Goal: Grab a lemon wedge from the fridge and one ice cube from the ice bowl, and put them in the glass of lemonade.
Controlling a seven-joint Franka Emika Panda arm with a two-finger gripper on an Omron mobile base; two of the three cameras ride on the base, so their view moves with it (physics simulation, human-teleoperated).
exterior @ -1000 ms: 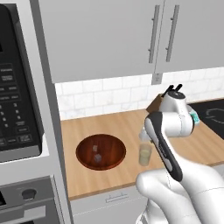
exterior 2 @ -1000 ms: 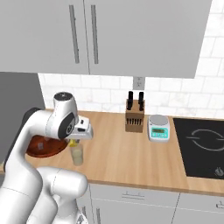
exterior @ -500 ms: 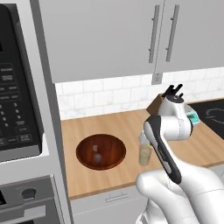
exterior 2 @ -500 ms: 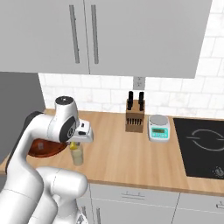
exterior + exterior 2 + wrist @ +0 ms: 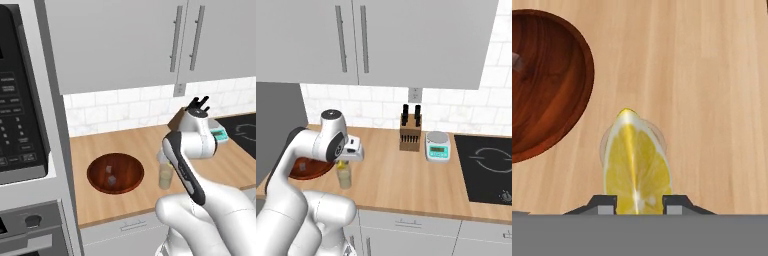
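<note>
My gripper (image 5: 639,205) is shut on the lemon wedge (image 5: 637,160), a bright yellow slice standing up between the two fingertips. Right beneath the wedge is the glass of lemonade (image 5: 660,139), its clear rim peeking out around the fruit. In the right base view the gripper (image 5: 344,161) hovers just above the glass (image 5: 345,177), with a bit of the yellow lemon wedge (image 5: 343,164) showing. The ice bowl (image 5: 115,172) sits on the wooden counter left of the glass (image 5: 165,177) and holds ice cubes (image 5: 112,180). The fridge is out of view.
A knife block (image 5: 410,132) and a small kitchen scale (image 5: 437,146) stand by the back wall to the right, with a black cooktop (image 5: 486,170) beyond. The black oven tower (image 5: 20,125) bounds the counter on the left. Grey wall cabinets (image 5: 150,40) hang overhead.
The arm has edged slightly to the right above the glass. The wedge stays gripped, and the bowl and glass have not moved.
</note>
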